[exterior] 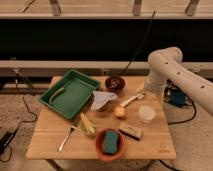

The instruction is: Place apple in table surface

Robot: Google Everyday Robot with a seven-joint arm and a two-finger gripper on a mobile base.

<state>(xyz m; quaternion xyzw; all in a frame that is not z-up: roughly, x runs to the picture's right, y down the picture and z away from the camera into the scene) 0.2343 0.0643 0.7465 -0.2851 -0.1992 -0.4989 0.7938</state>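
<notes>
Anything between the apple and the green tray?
Camera view: a crumpled white cloth lies between the apple and the green tray. The gripper is on the apple's other side, close above-right of it in the picture.

A dark wall (75,42) crossed by pale rails (75,64) backs a speckled floor (15,112) (black cables (6,139) trailing)

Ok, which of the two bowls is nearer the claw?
The dark bowl at the back, right of the green tray. The claw sits just to its right, beside the apple; the orange bowl with the green sponge is at the front edge.
</notes>
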